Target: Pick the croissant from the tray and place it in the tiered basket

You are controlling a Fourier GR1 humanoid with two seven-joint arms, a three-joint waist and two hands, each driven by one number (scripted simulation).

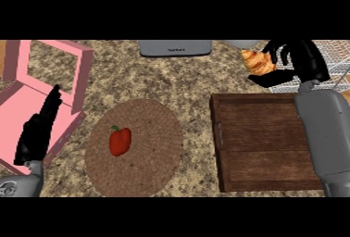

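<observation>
The robot's right hand (301, 58) is curling its black fingers round the golden-brown, ridged croissant (257, 62), holding it beyond the far edge of the dark wooden tray (266, 139) and beside the white wire tiered basket (340, 55). The croissant's long axis is running diagonally across the view. The left hand (40, 129) is resting with straight fingers at the left edge, well apart.

The right forearm (327, 134) is stretched forward, and the right hand (301, 58) is seen curled round the croissant (258, 61). The left hand (41, 129) is rested at the left edge, fingers straight.
</observation>
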